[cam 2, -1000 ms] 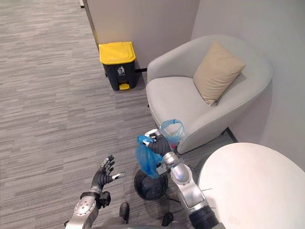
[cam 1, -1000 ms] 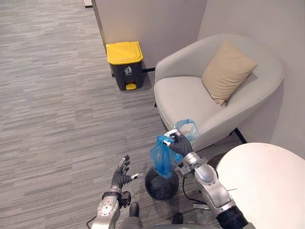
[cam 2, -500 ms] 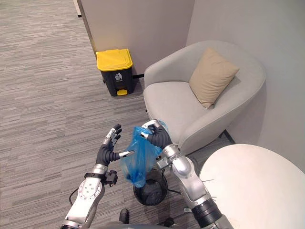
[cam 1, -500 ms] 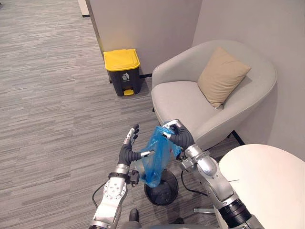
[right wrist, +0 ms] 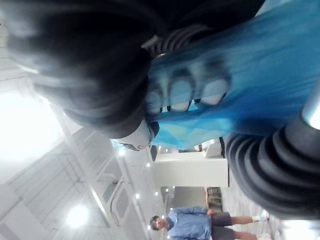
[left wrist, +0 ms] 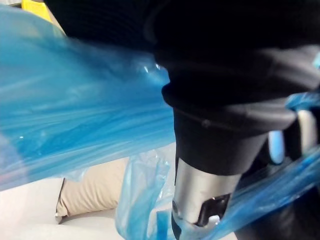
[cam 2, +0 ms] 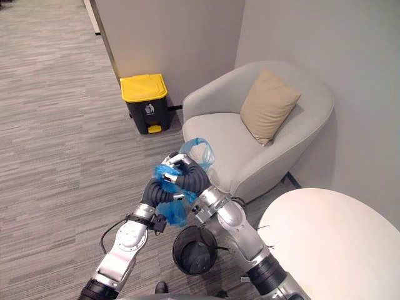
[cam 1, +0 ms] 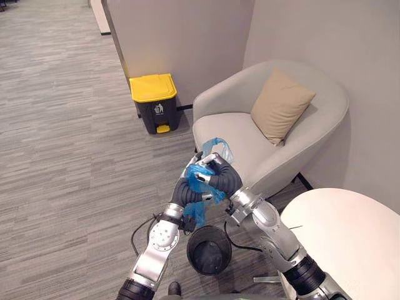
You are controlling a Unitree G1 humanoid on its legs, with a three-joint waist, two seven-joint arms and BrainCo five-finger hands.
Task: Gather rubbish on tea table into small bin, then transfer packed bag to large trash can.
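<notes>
A blue plastic bag (cam 1: pixel 201 180) is bunched up in the air above the small black bin (cam 1: pixel 208 250), which stands on the floor. My right hand (cam 1: pixel 224 177) is shut on the bag's upper part, and a loose loop of plastic (cam 1: pixel 217 147) sticks up behind it. My left hand (cam 1: pixel 184 191) comes from below and is open at the bag right against the right hand. Blue film (left wrist: pixel 75 110) fills the space past the left hand, and the bag (right wrist: pixel 260 85) shows pressed under the right hand's fingers. The large trash can (cam 1: pixel 153 102), dark with a yellow lid, stands shut by the wall.
A grey armchair (cam 1: pixel 237 131) with a tan cushion (cam 1: pixel 281 105) is just behind the hands. The round white table (cam 1: pixel 344 231) is at my lower right. Grey carpet floor (cam 1: pixel 69 162) stretches to the left. A person in a blue shirt (right wrist: pixel 192 222) shows far off.
My left hand has risen to the bag, still open. The bag is higher above the small bin and more bunched. The camera has also shifted.
</notes>
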